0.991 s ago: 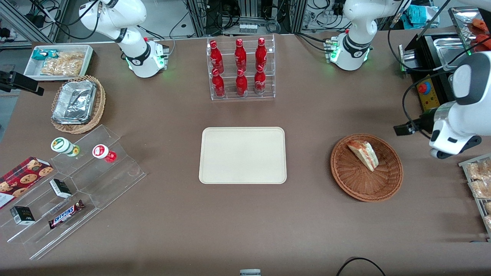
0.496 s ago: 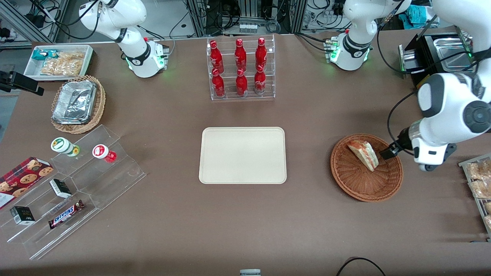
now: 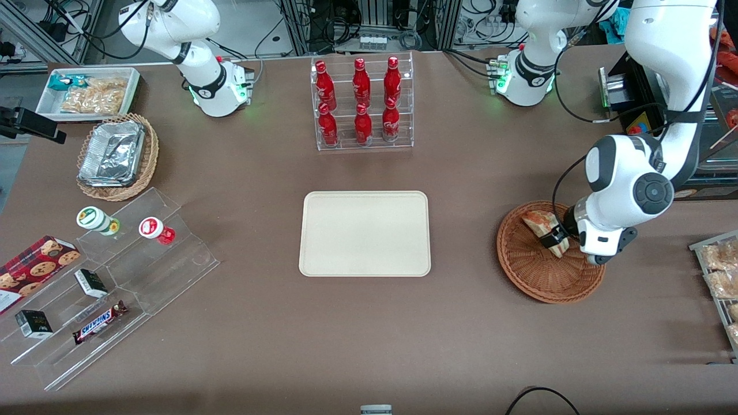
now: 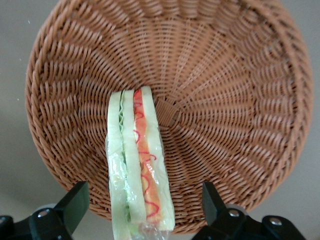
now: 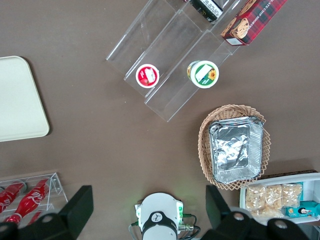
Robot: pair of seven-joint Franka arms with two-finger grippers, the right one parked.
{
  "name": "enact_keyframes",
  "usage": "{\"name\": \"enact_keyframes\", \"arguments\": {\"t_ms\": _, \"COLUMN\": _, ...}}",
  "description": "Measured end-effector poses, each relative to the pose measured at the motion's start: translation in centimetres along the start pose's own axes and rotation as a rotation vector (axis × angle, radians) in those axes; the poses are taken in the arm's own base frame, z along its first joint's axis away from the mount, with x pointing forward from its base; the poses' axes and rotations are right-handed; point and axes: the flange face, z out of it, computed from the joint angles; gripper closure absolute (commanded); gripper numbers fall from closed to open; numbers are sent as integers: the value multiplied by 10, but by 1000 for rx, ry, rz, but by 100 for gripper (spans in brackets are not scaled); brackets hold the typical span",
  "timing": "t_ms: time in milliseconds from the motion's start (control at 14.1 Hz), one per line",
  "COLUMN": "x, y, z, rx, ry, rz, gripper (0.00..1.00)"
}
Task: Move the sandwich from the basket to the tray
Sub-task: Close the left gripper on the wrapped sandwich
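Note:
The sandwich (image 3: 539,222) is a plastic-wrapped wedge of white bread with red and green filling, lying in the round reddish-brown wicker basket (image 3: 536,288). My left gripper (image 3: 556,237) hangs low over the basket, right at the sandwich. In the left wrist view the gripper (image 4: 142,200) is open: its black fingers (image 4: 75,202) stand wide on either side of the sandwich (image 4: 137,165) with a gap at each side, and the basket (image 4: 225,100) lies beneath. The cream tray (image 3: 364,233) lies bare at the table's middle, toward the parked arm from the basket.
A clear rack of red bottles (image 3: 362,104) stands farther from the front camera than the tray. At the parked arm's end are a tan basket of foil trays (image 3: 118,155), a white snack bin (image 3: 86,92) and an acrylic stand (image 3: 115,276). Bagged pastries (image 3: 720,276) lie beside the basket.
My left arm has swung in from the working arm's end of the table and come down over the basket, bringing the open gripper astride the sandwich. The sandwich has not moved.

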Motion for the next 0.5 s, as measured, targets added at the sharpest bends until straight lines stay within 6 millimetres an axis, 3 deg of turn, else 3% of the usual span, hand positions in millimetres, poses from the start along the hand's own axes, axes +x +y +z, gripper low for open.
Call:
{"name": "enact_keyframes", "arguments": {"t_ms": 283, "x": 0, "y": -1, "z": 4, "rx": 2, "ry": -5, "rz": -1, "gripper": 0}}
{"name": "enact_keyframes", "arguments": {"t_ms": 496, "x": 0, "y": -1, "z": 20, "rx": 12, "ry": -23, "rz": -2, "gripper": 14}}
